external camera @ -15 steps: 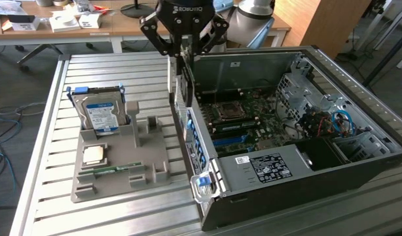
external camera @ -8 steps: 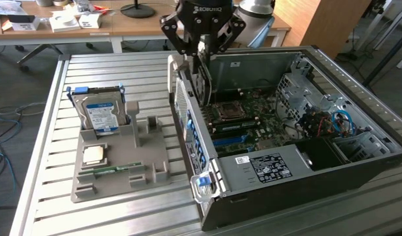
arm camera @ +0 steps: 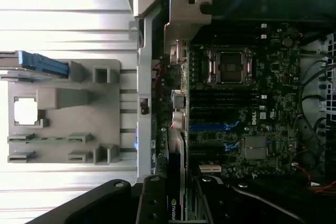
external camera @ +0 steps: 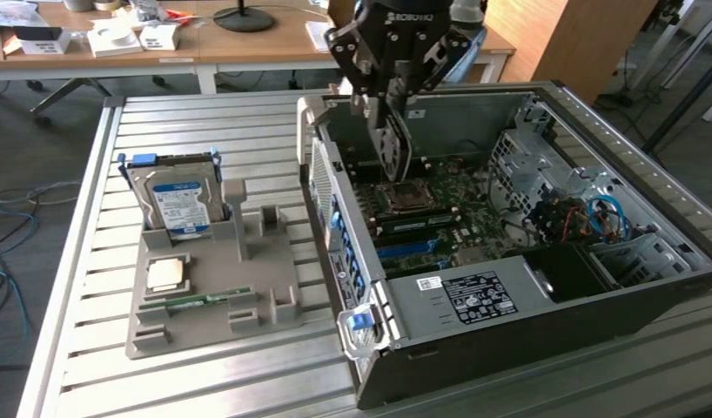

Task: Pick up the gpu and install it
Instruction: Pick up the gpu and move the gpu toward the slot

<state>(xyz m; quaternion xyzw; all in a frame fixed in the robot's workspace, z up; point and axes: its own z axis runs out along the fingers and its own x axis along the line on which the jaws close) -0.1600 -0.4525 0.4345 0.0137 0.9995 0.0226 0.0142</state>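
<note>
My gripper (external camera: 387, 97) hangs over the open computer case (external camera: 530, 305), near its back wall, and is shut on the gpu (external camera: 391, 144). The thin dark card hangs on edge below the fingers, above the motherboard (external camera: 443, 213) and just beside the processor socket (external camera: 405, 197). In the wrist view I see the gpu (arm camera: 175, 182) edge-on, running along the rear side of the motherboard (arm camera: 241, 103), with its metal bracket (arm camera: 185, 20) at the far end. Whether the card touches a slot I cannot tell.
To the exterior view's left of the case, a grey fixture tray (external camera: 258, 300) holds an upright silver hard drive (external camera: 179, 205), a small square chip (external camera: 167, 274) and a green memory stick (external camera: 200, 300). Cables and a drive cage (external camera: 588, 218) fill the case's far side. Desks stand behind the slatted table.
</note>
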